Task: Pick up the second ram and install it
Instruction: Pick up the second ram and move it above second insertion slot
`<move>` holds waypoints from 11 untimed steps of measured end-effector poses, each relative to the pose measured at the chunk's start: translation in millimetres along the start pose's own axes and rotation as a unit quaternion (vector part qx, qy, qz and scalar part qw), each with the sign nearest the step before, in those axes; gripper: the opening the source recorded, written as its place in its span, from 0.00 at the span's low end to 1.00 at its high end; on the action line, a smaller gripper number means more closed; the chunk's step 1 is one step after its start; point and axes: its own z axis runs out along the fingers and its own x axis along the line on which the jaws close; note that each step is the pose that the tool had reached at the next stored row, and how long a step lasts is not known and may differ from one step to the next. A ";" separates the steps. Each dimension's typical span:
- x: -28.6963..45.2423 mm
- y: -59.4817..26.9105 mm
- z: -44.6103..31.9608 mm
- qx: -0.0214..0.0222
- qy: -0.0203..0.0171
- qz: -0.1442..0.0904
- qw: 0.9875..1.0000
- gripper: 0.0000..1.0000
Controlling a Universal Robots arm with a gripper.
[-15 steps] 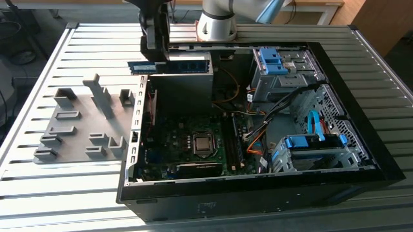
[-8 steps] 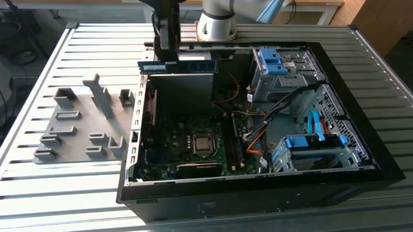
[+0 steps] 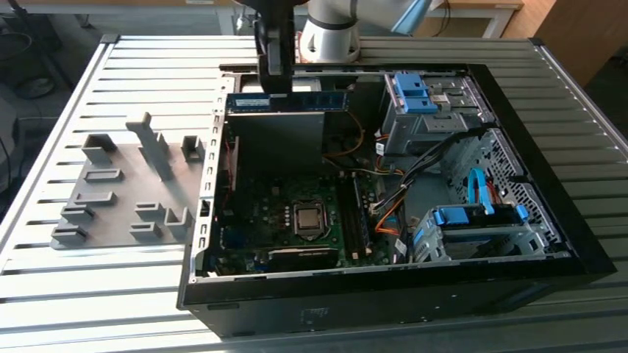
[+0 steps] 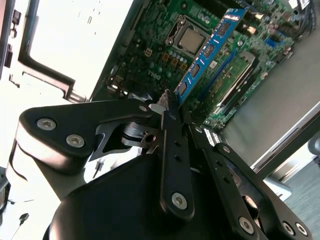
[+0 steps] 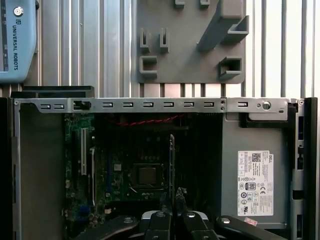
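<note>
The second ram (image 3: 294, 101), a long blue stick with black chips, hangs level above the back of the open computer case (image 3: 549, 243). My gripper (image 3: 276, 88) is shut on it from above, near the middle of its length. In the second wrist view the ram (image 4: 207, 52) reaches out from the closed fingertips (image 4: 169, 102) over the motherboard (image 4: 160, 55), between the processor (image 4: 191, 39) and the card slots. The first wrist view shows the ram (image 5: 172, 160) edge-on, above the gripper (image 5: 176, 196).
A grey slotted holder plate (image 3: 128, 184) lies on the slatted table on the exterior view's left of the case. Inside the case are blue drive brackets (image 3: 412, 92), a drive cage (image 3: 481, 228), loose cables (image 3: 393, 198) and a power supply (image 5: 255, 180).
</note>
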 end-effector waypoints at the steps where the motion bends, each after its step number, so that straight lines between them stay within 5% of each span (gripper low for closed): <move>1: 0.0 -2.6 0.1 0.000 0.000 0.000 1.000 0.14; 11: -0.4 -26.3 0.5 0.000 0.000 0.000 1.000 0.14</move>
